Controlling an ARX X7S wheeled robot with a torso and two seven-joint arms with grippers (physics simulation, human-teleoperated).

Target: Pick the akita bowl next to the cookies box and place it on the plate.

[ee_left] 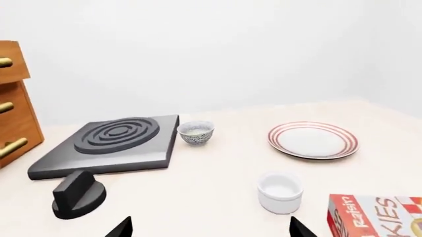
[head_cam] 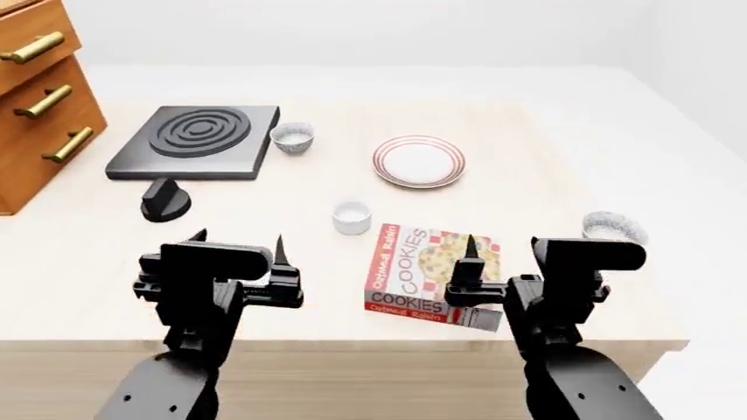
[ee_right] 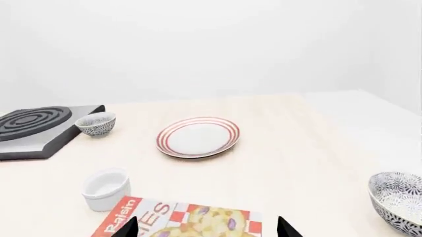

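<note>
The akita bowl (head_cam: 614, 227) (ee_right: 399, 200), grey-and-white speckled, sits on the table to the right of the red cookies box (head_cam: 426, 271) (ee_right: 191, 219). A second speckled bowl (head_cam: 292, 137) (ee_left: 195, 132) stands beside the stove. The red-ringed plate (head_cam: 419, 161) (ee_right: 197, 137) (ee_left: 313, 139) lies at mid-table, bare. My right gripper (head_cam: 502, 254) (ee_right: 207, 229) hovers open over the near right part of the cookies box, left of the akita bowl. My left gripper (head_cam: 240, 245) (ee_left: 211, 229) is open over bare table near the front edge.
A plain white cup (head_cam: 352, 218) (ee_left: 280, 191) stands just behind the box. A grey stove plate (head_cam: 192, 140) and its black knob (head_cam: 164, 199) are at the left. A wooden drawer cabinet (head_cam: 35, 96) stands at the far left.
</note>
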